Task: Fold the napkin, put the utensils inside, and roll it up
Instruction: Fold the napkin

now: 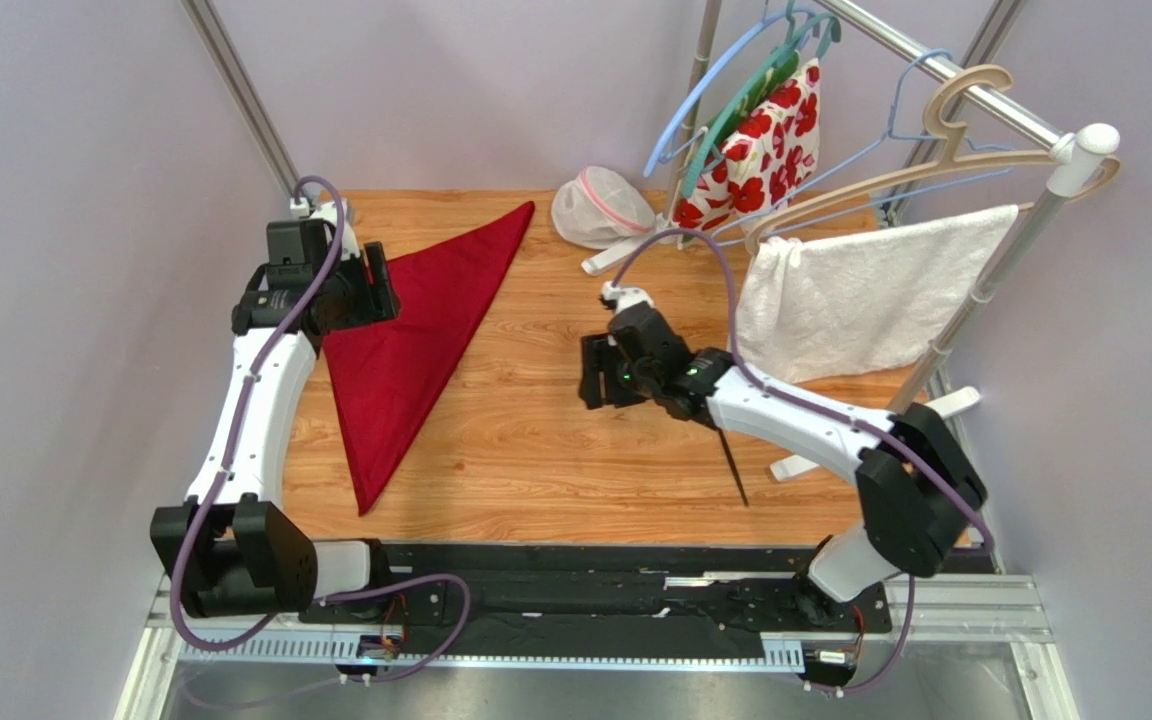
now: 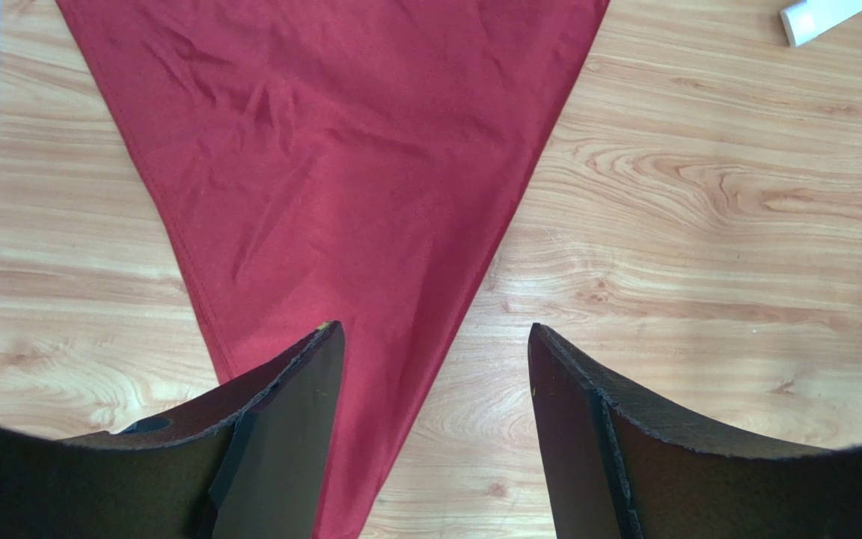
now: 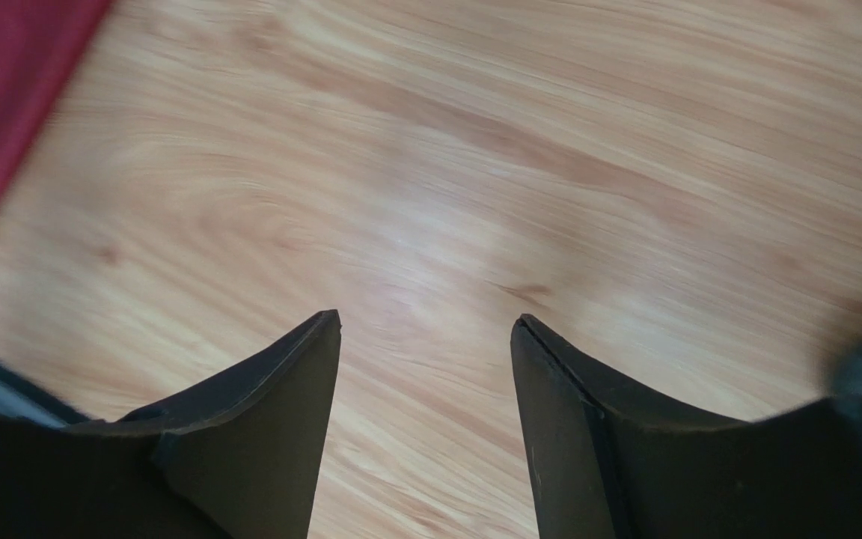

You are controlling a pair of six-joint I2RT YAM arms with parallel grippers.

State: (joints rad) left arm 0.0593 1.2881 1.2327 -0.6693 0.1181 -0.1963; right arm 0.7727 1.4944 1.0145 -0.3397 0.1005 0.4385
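Your left gripper (image 2: 436,337) is hovering spread and empty over the napkin (image 1: 417,338), which is lying folded in a triangle at the table's (image 1: 567,450) left, its long axis running far to near. Right of the napkin, your right gripper (image 3: 424,326) is hanging released over bare wood. Farther right of the napkin, the spoon (image 1: 731,465) is lying partly hidden under the right forearm, so that arm is sitting nearer it.
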